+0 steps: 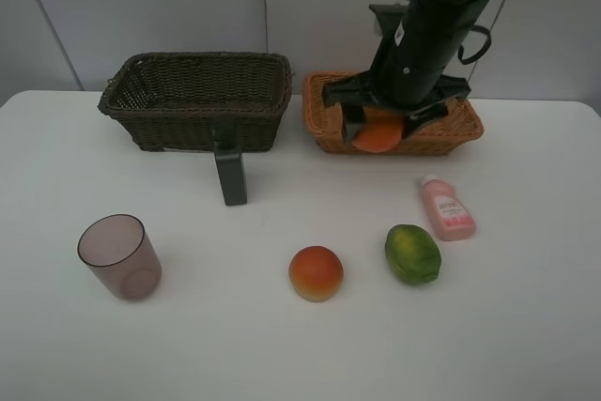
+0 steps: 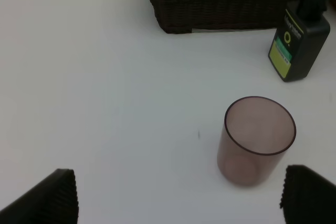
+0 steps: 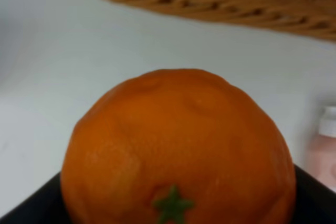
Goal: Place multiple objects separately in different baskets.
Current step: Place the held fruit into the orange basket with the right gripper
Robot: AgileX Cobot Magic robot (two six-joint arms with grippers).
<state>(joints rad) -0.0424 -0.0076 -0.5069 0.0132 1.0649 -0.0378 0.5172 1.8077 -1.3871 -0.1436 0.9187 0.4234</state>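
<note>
Our right claw (image 1: 380, 129) gripped the orange mandarin (image 1: 377, 136) over the front rim of the light tan basket (image 1: 460, 129). Our left claw (image 2: 181, 195) hung wide open, holding nothing, near the mauve cup (image 2: 256, 140). On the table (image 1: 282, 354) nearby lay the pink bottle (image 1: 448, 208), the lime (image 1: 412, 254) and the red-orange fruit (image 1: 315, 272), while the dark green bottle (image 1: 231, 176) stood just before the dark brown basket (image 1: 192, 105).

No legible text. Label on dark green bottle (image 2: 300, 45): yellow-green, ring mark, print too small. Label on pink bottle (image 1: 449, 210): blurred.
</note>
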